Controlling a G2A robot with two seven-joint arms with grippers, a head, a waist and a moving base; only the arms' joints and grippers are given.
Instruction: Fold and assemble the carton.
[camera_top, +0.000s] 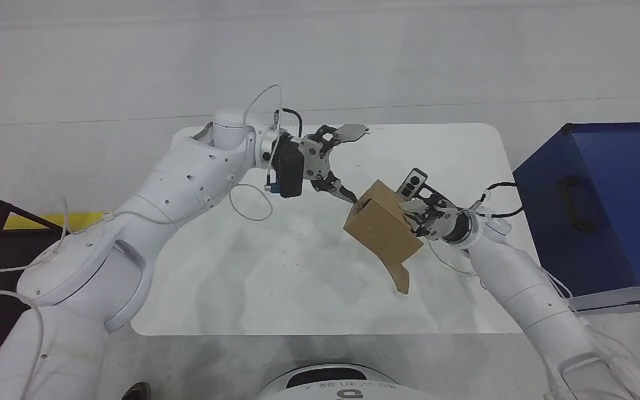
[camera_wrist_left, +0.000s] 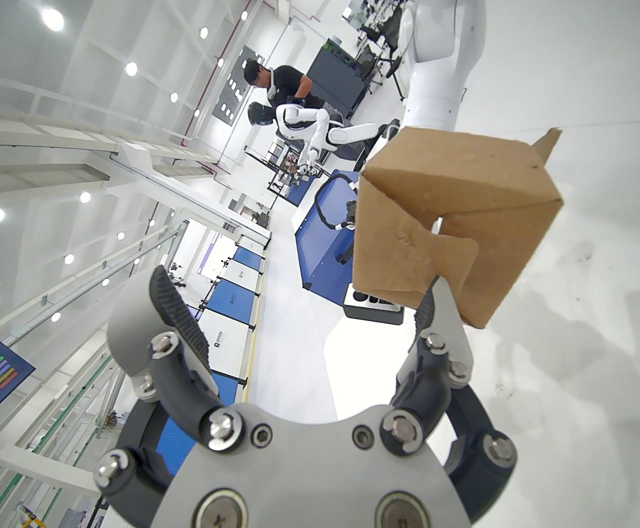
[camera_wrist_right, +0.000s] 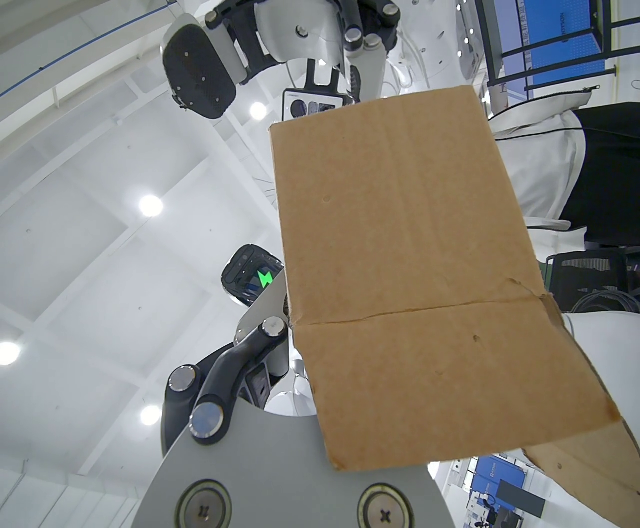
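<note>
While the carton (camera_top: 383, 228) is gripped above the counter (camera_top: 250, 270) by the right pincer (camera_top: 422, 213), the left pincer (camera_top: 349, 163) is spread open at its end flap (camera_wrist_left: 440, 260) | step judged: flap closing | next: flap is to be pressed flush

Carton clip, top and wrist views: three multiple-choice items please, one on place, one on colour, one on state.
1. Where is the carton? A lying loose, untouched; B in the right pincer; C on the floor.
2. The bin beside the table is: A red; B blue; C green.
3. The left pincer is: A open; B shut on the carton; C shut, empty.
Key: B, the right pincer grips the carton's edge; B, the bin's walls are blue; A, its fingers stand wide apart.
</note>
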